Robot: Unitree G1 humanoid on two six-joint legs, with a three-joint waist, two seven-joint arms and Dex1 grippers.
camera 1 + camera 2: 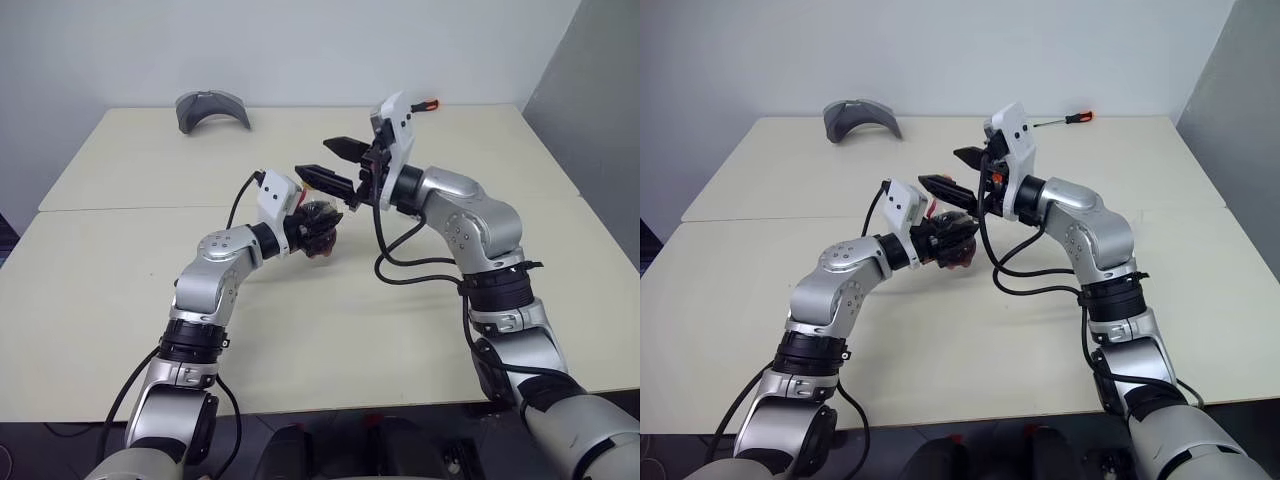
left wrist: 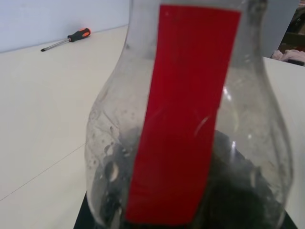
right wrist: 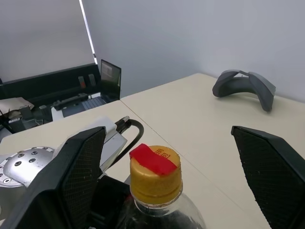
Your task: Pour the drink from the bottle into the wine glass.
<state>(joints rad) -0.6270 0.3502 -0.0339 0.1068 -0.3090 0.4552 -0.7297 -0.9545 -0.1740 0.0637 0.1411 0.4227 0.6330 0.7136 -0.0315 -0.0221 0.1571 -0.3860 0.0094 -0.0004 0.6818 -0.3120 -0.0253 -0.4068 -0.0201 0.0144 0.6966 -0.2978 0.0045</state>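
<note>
My left gripper (image 1: pixel 310 228) is shut on the bottle (image 1: pixel 320 238), holding it upright over the middle of the table. Up close, the bottle (image 2: pixel 190 119) is clear plastic with a red strip label, and the dark drink (image 2: pixel 238 191) sits in its lower part. Its yellow cap (image 3: pixel 156 172) with a red patch is screwed on. My right gripper (image 1: pixel 315 160) hovers open just above the bottle, one black finger (image 3: pixel 78 176) on each side of the cap and clear of it. The wine glass is out of view.
A grey curved object (image 1: pixel 212 108) lies at the table's far left. An orange-handled screwdriver (image 1: pixel 425 104) lies at the far edge. A seam (image 1: pixel 120 208) runs across the cream table. A desk with a laptop (image 3: pixel 109 76) stands beyond the table.
</note>
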